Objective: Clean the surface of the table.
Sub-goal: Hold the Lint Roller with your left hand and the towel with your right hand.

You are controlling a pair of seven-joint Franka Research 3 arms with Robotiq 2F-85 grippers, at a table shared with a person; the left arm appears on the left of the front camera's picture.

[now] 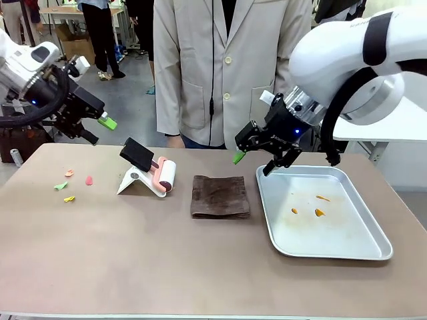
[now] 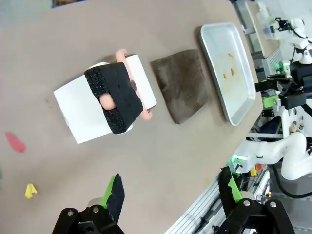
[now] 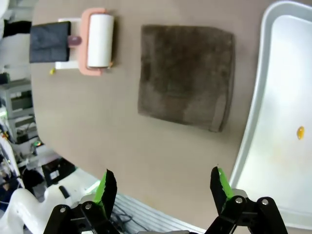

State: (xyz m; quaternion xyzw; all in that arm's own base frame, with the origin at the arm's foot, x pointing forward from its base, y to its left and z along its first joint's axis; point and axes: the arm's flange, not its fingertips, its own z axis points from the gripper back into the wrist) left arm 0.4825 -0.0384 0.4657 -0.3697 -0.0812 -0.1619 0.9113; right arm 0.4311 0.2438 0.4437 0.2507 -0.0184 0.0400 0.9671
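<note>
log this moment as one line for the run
left gripper: open, raised at far left | right gripper: open, raised by tray | paper scraps: on table, left | cloth, lint roller: mid-table, untouched

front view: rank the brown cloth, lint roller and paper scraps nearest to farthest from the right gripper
1. brown cloth, just left of the right gripper
2. lint roller, left of centre
3. paper scraps, far left
</note>
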